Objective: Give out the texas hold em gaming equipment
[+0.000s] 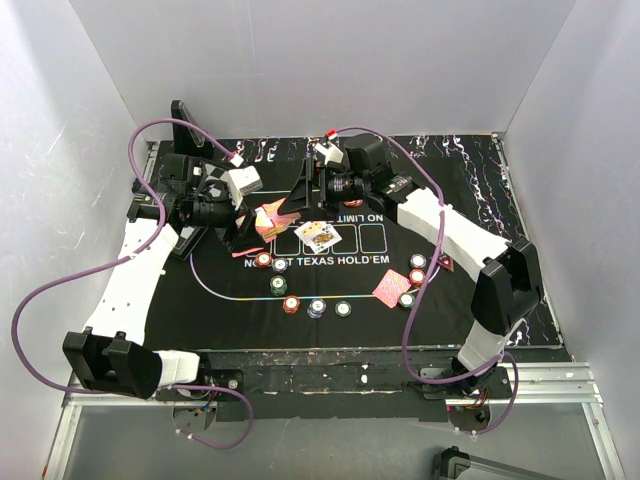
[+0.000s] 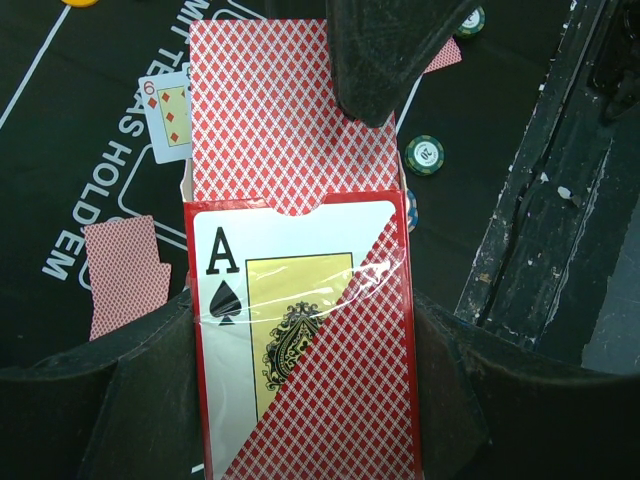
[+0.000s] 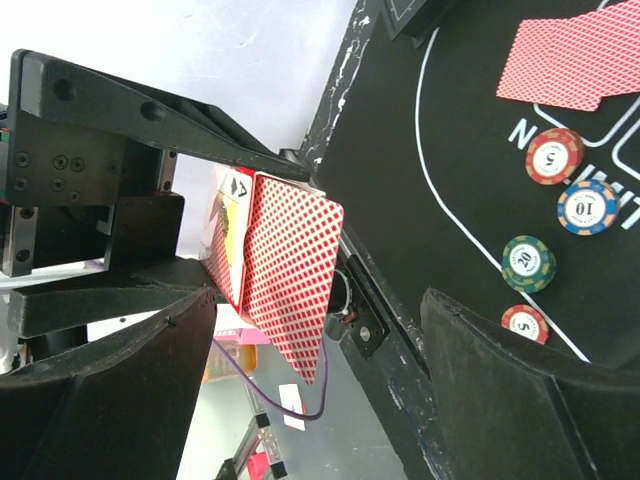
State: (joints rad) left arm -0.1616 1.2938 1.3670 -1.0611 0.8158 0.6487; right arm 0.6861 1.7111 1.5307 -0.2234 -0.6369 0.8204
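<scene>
My left gripper is shut on a red card box with an ace of spades on its front. Red-backed cards stick out of its open top. My right gripper is open, its jaws on either side of those cards; one of its fingers shows over them. Face-up cards, with a six of diamonds, lie on the mat. Red-backed cards lie at the right. Chips and a dark-red triangle lie on the mat.
The black printed mat covers the table between white walls. Another red-backed pile lies on the mat near the box. Purple cables loop beside both arms. The table's scuffed black front edge runs along the near side.
</scene>
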